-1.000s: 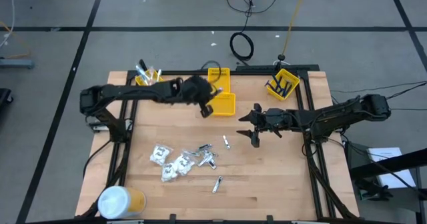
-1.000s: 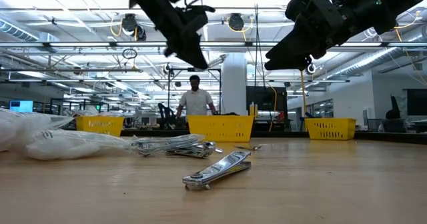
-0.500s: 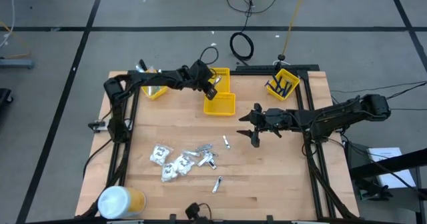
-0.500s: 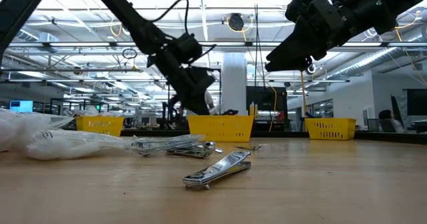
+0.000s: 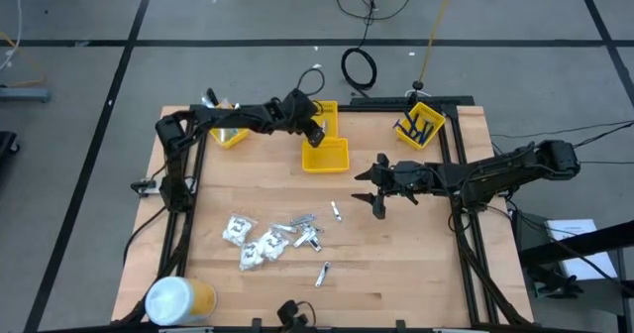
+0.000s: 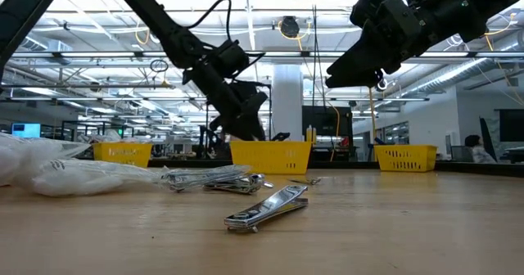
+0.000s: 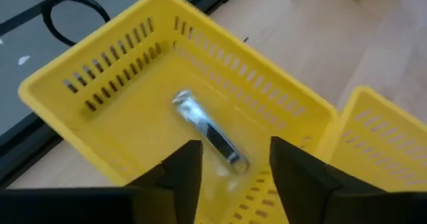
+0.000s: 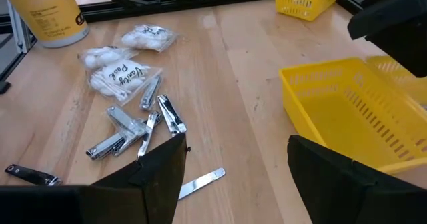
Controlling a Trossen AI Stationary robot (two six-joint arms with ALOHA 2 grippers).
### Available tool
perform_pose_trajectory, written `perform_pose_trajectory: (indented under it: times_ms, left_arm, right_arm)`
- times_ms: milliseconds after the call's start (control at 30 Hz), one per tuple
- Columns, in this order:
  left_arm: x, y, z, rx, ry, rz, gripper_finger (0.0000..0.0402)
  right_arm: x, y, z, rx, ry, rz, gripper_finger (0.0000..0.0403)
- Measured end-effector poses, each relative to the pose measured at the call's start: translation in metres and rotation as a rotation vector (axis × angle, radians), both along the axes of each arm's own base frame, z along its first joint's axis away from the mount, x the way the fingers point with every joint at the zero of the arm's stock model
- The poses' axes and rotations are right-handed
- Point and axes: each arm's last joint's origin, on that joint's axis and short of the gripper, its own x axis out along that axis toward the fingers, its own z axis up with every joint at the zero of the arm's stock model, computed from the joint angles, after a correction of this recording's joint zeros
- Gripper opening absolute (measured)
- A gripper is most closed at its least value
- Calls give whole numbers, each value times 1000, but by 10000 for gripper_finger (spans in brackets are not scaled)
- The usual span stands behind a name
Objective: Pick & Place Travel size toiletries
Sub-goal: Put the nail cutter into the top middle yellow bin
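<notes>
Near edge: A large white-and-yellow cylinder [image 5: 178, 299] stands at 7 o'clock on the table [image 5: 416, 274], and you can leave it alone.
Loose clipper: One silvery nail clipper [image 5: 322, 274] lies alone just inward of the near edge, toward 6 o'clock.
Main pile: More clippers [image 8: 137, 127] lie tangled beside the white crinkly packets [image 5: 248, 239] near the table's middle, and another clipper lies apart at their 2 o'clock.
Right gripper: The right gripper [image 5: 377, 186] hovers above the wood at 3 o'clock from the pile, with its fingers spread wide and nothing between them.
Middle bins: Two yellow bins sit touching at 12 o'clock; the nearer bin [image 5: 327, 156] looks empty.
Left gripper: The left gripper [image 7: 230, 167] hangs over the farther bin [image 7: 100, 111], its fingers parted and empty, with a clipper [image 7: 210, 136] lying on the bin floor below.
Far corners: Bins at 11 o'clock [image 5: 223, 125] and 1 o'clock [image 5: 418, 123] hold other small items too small to name.
Step in hand: You appear to be at the release of one clipper.
Next move: Lift the left arm clear of the bin wall, then go back to the pile for another single item.
</notes>
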Motion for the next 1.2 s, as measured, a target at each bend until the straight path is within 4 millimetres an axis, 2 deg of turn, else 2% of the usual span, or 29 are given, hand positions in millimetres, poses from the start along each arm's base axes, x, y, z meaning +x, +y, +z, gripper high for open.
perform_pose_trajectory:
  times_ms: [133,300,400,500,700,800,933,1133,1200]
  left_arm:
    - [-2,-3,7,15,8,-21,197]
    - [-12,-15,51,53,-55,-28,208]
    - [-22,-33,84,101,-89,-59,209]
    - [-30,-57,116,195,-125,-108,209]
    - [-48,-101,163,331,-257,-190,209]
    - [-59,-117,170,355,-287,-196,209]
    - [-72,-131,169,366,-291,-191,209]
    - [-79,-143,149,336,-244,-193,209]
    - [-79,-145,145,335,-242,-198,209]
  right_arm:
    - [0,0,0,1,0,-4,247]
    - [6,3,-8,-17,3,-108,247]
    - [13,11,-13,-8,24,-105,247]
    - [30,22,-4,14,77,-101,247]
    - [72,54,3,28,355,-210,247]
    - [94,65,-3,106,466,-298,247]
    - [119,73,-29,140,575,-389,247]
    - [130,71,-67,237,656,-504,247]
    - [131,70,-71,266,667,-529,245]
